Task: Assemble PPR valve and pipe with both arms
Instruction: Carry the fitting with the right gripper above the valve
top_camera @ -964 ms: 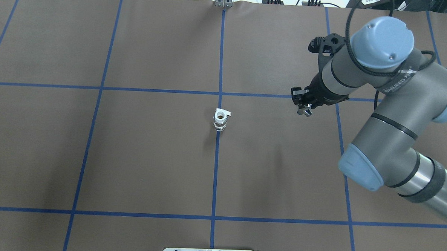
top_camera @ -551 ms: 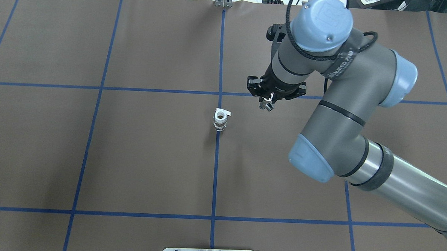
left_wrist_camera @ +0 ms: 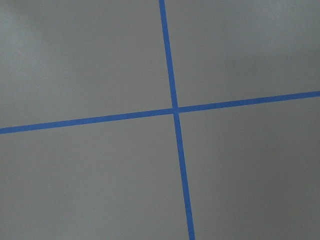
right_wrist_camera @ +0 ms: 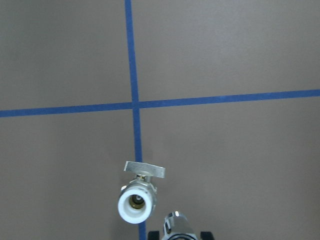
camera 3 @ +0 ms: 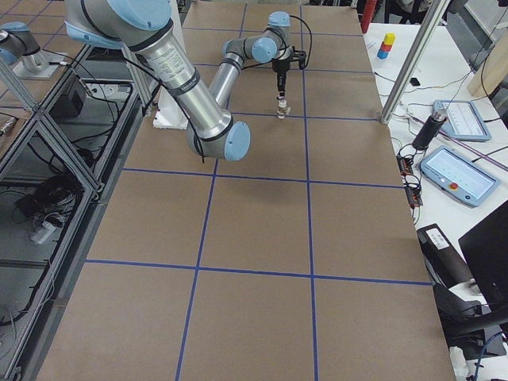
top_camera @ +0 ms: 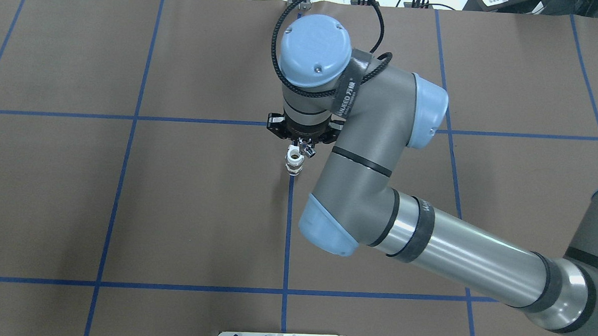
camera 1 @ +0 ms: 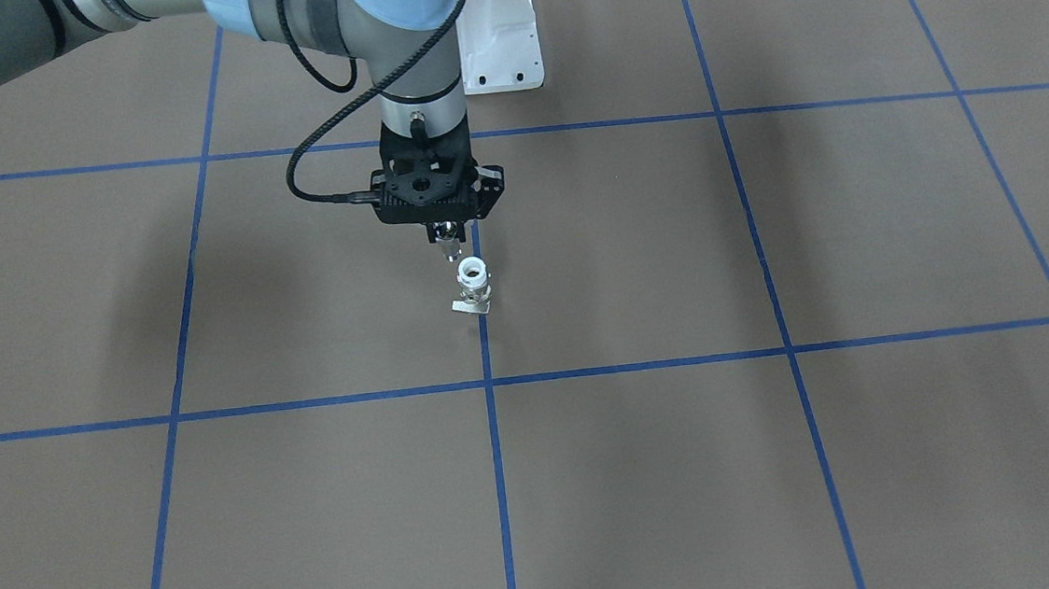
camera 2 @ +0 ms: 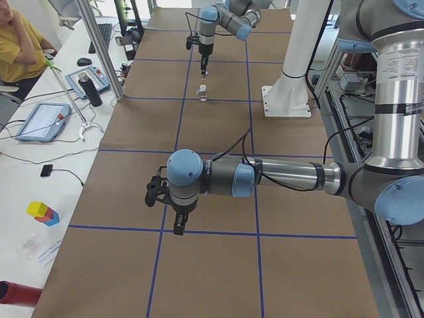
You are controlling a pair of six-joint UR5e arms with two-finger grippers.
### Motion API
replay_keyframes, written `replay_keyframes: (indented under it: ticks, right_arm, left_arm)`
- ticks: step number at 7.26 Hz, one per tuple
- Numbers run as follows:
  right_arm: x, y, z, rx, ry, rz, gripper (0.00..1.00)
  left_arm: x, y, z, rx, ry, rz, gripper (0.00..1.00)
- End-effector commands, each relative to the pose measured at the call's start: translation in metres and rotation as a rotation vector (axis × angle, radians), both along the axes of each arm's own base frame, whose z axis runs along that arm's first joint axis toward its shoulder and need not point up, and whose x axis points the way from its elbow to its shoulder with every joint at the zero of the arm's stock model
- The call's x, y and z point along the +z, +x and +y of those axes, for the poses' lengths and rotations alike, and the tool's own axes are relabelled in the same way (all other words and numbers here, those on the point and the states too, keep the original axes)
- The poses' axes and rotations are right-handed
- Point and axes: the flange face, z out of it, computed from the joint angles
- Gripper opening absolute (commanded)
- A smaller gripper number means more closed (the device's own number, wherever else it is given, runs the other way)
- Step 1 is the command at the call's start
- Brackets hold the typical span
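Note:
The PPR valve (top_camera: 294, 164) stands upright on the brown table at the centre blue line, white collar up (camera 1: 471, 271), flat tab at its base. It also shows in the right wrist view (right_wrist_camera: 137, 199). My right gripper (top_camera: 306, 147) is shut on the pipe (camera 1: 449, 242), a small silver tube pointing down, held just above and beside the valve's collar without touching it. The pipe's tip shows at the bottom edge of the right wrist view (right_wrist_camera: 177, 226). My left gripper (camera 2: 177, 224) hangs low over the table far from the valve; I cannot tell whether it is open or shut.
Blue tape lines (left_wrist_camera: 174, 109) divide the brown table cover. The white bolted pedestal (camera 1: 497, 44) stands at the robot's edge. A seated person (camera 2: 20, 46), tablets and a bottle are on the side bench, off the table.
My right arm has swung left across the table with the pipe, from the right half to just beside and above the valve. The valve has not moved.

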Motion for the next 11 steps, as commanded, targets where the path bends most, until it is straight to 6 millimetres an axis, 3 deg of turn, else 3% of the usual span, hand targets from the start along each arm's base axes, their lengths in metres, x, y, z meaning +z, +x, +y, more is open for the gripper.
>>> replay_keyframes:
  ticks: [1,11]
  right_arm:
    - [-0.009,-0.019,-0.004,0.003,-0.004,0.02,0.0]
    - [0.002,-0.027,0.001,0.013,0.021,0.044,0.0]
  left_arm:
    - [0.0,0.0,0.001,0.0,0.004,0.0,1.0]
    - [-0.001,0.0,0.0,0.0,0.005,0.0,1.0]
